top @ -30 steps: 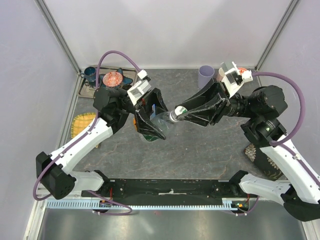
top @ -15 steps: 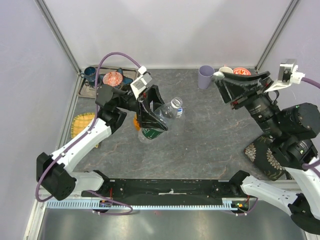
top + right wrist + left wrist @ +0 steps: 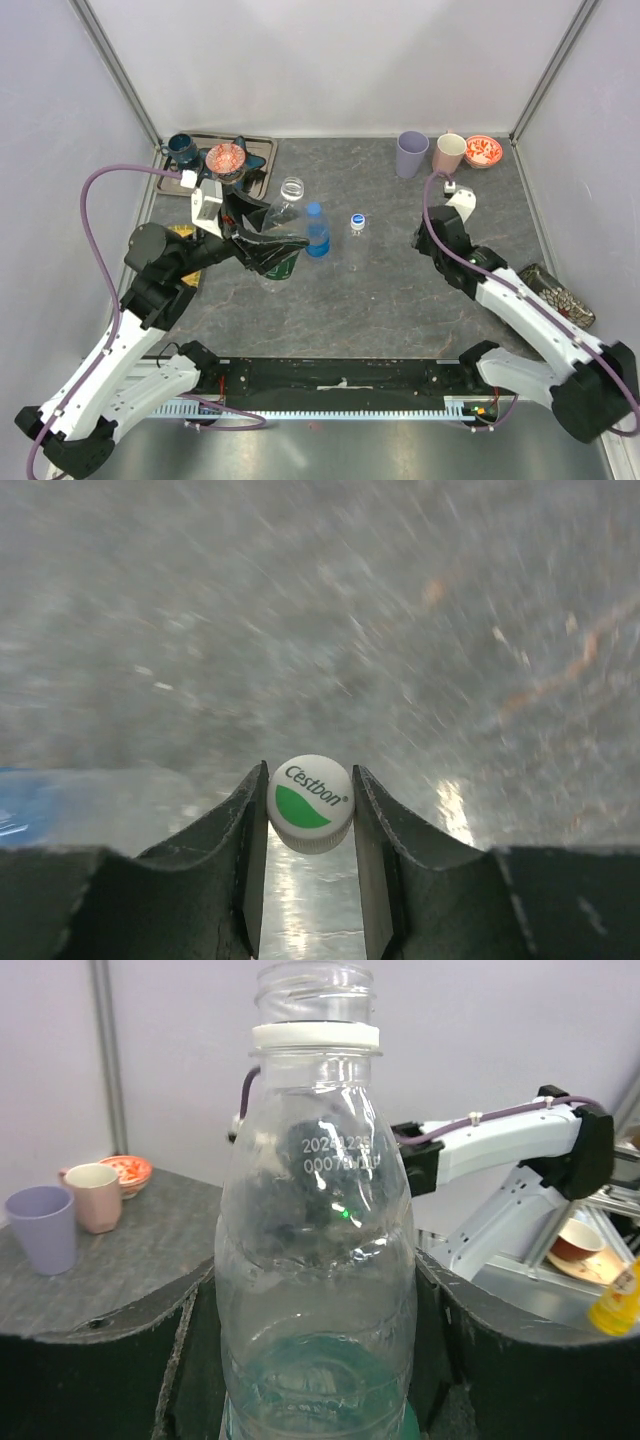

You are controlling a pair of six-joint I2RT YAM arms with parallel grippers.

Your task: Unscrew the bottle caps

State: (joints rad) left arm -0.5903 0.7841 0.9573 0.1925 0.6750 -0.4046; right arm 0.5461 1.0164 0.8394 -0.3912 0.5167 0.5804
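The right gripper (image 3: 310, 772) pinches a white cap (image 3: 310, 805) printed "Cestbon" over a green patch; only the right wrist view shows this. The left gripper (image 3: 315, 1285) clamps an uncapped clear bottle (image 3: 315, 1160), left of centre in the top view, its shoulder stamped "2024123…". A blue-capped bottle (image 3: 317, 232) stands just beside it.
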